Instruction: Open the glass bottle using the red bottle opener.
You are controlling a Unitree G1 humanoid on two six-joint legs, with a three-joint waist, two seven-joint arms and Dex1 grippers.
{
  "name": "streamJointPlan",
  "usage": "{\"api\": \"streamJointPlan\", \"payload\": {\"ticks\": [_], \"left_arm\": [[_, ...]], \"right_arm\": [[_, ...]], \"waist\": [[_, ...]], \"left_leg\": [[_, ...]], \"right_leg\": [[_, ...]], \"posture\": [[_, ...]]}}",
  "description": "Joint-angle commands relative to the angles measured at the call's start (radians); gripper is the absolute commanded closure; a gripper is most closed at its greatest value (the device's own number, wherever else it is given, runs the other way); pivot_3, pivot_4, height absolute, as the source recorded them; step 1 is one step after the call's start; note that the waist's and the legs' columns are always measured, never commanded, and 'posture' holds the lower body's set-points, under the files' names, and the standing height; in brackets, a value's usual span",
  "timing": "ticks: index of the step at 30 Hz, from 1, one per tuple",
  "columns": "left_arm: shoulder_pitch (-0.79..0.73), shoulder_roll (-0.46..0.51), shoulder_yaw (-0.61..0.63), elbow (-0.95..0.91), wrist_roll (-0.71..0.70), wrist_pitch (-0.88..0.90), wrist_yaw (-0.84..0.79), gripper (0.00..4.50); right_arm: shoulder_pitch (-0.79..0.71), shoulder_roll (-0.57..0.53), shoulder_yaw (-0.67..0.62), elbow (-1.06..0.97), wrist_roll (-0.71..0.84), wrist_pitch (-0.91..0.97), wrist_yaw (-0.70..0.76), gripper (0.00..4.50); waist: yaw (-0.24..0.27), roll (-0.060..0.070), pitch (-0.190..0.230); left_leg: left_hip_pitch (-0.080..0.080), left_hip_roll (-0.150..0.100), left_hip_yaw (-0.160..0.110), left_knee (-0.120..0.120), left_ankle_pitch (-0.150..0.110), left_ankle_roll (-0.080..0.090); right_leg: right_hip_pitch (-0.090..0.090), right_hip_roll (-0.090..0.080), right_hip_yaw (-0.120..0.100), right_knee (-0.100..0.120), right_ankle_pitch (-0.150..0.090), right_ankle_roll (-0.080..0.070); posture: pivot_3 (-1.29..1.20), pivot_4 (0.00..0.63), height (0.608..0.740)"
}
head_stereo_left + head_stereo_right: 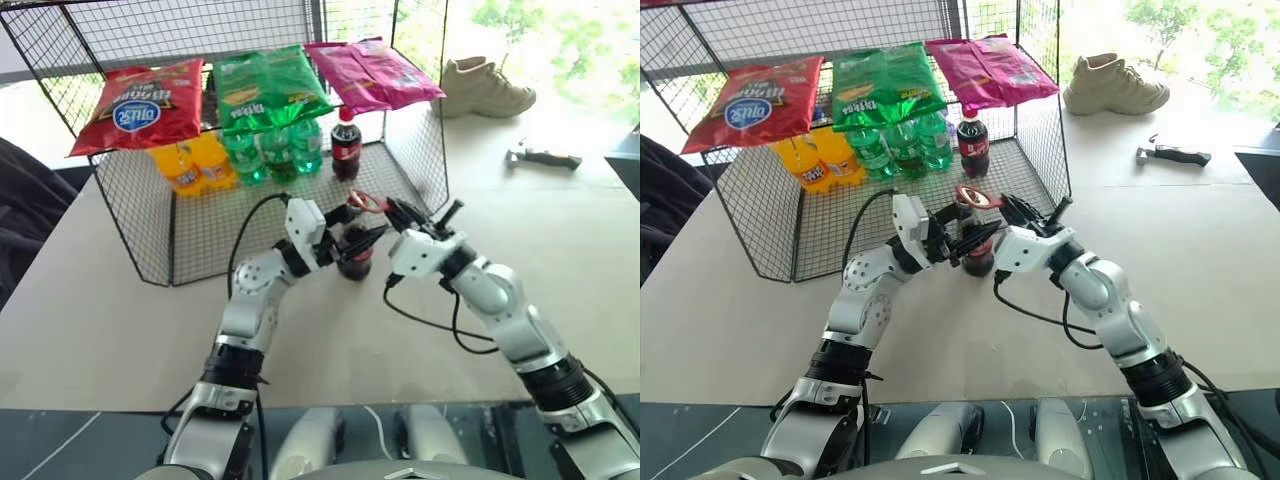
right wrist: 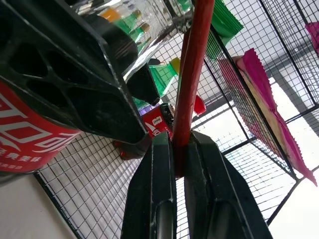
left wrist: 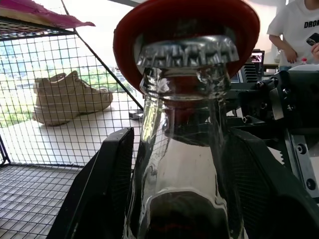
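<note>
Looking past both grippers, you see the wire rack [image 1: 150, 215] just beyond them, with chip bags [image 1: 140, 105] laid on top and soft-drink bottles [image 1: 270, 150] inside; the plastic cola bottle [image 1: 346, 145] stands directly behind your work. A shoe [image 1: 485, 88] and a black-handled tool [image 1: 545, 157] lie well off to the right gripper's outer side.

Your left gripper [image 1: 350, 240] has its two fingers [image 3: 107, 189] spread around the glass bottle [image 1: 355, 255], one pressing each side of the body. The bottle stands upright on the table [image 1: 90, 300], long axis vertical, neck up. The middle of its body is hidden behind a finger in the head views; the left wrist view cuts off its lower part.

Your right gripper [image 1: 1012, 215] is pressed together on the handle of the red bottle opener [image 1: 368, 202], pinching it edge-on between the pads [image 2: 154, 169]. The opener reaches from that gripper toward the left one, its ring head over the crown cap [image 3: 188, 51]. You cannot make out whether the ring's lip is hooked under the cap's edge.
</note>
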Motion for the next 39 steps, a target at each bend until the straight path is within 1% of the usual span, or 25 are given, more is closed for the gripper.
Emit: {"api": "streamJointPlan", "payload": {"ticks": [1, 10, 16, 23, 32, 39], "left_arm": [[-0.002, -0.009, -0.019, -0.006, 0.004, 0.006, -0.005, 2.28], [0.001, -0.011, -0.019, -0.008, 0.004, 0.011, -0.007, 2.28], [0.002, -0.014, -0.025, -0.004, 0.005, 0.016, -0.011, 2.28], [-0.004, -0.015, -0.025, 0.003, 0.005, 0.02, -0.013, 2.28], [0.006, -0.017, -0.026, 0.003, 0.006, 0.021, -0.012, 2.28], [0.01, -0.018, -0.029, 0.002, 0.006, 0.025, -0.015, 2.28]], "right_arm": [[0.011, 0.005, 0.062, 0.028, -0.034, -0.022, 0.039, 4.5], [-0.022, -0.023, 0.05, 0.035, -0.05, -0.079, 0.044, 4.5], [-0.125, -0.104, -0.003, 0.071, -0.01, -0.131, 0.093, 4.5], [-0.195, -0.141, -0.02, 0.106, -0.018, -0.181, 0.102, 4.5], [-0.249, -0.174, -0.053, 0.125, -0.033, -0.228, 0.084, 4.5], [-0.277, -0.211, -0.083, 0.149, -0.071, -0.272, 0.031, 4.5]], "waist": [[0.0, 0.0, 0.0], [0.0, 0.0, 0.0], [0.0, 0.0, 0.0], [0.002, 0.0, 0.0], [0.007, 0.0, 0.0], [0.023, 0.0, 0.0]], "left_leg": [[0.0, 0.0, 0.0, 0.0, 0.0, 0.0], [0.001, 0.0, 0.001, 0.0, 0.0, 0.0], [0.001, 0.0, 0.001, 0.0, 0.0, 0.0], [0.0, 0.0, 0.001, -0.001, 0.0, 0.0], [-0.001, 0.0, 0.001, -0.001, 0.0, 0.0], [-0.001, 0.0, 0.001, -0.001, 0.0, 0.0]], "right_leg": [[0.0, 0.0, 0.0, 0.0, 0.0, 0.0], [0.001, 0.0, 0.001, 0.0, 0.0, 0.0], [0.001, 0.0, 0.001, 0.0, 0.0, 0.0], [0.0, 0.0, 0.001, -0.001, 0.0, 0.0], [0.0, 0.0, 0.001, -0.002, 0.0, 0.0], [0.0, 0.0, 0.001, -0.002, 0.0, 0.0]], "posture": [[0.0, 0.15, 0.732], [0.0, 0.15, 0.732], [0.0, 0.15, 0.732], [0.0, 0.15, 0.732], [0.0, 0.15, 0.732], [0.0, 0.15, 0.732]]}}
